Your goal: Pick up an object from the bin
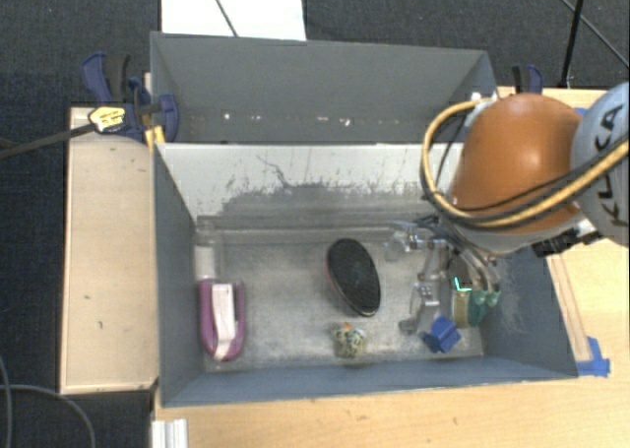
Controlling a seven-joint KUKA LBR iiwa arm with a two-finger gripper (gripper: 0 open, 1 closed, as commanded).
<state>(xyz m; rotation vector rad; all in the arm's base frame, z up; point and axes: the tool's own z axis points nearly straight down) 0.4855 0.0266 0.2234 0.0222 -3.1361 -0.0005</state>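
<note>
Low in the bin (315,92), right of the black oval brush (354,277): the hand (433,310), open or closed impossible to tell. Just beside its tip, right of the brush and nearer the front wall: a small blue piece (442,337). In front of the brush, a mottled ball (348,340). Well left of the brush, a purple-and-white pack (220,319).

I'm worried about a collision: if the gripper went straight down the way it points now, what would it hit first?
Probably the blue block, which lies just under the gripper at the right front of the bin. Depth is unclear, so it might instead touch bare floor just left of the block.
</note>
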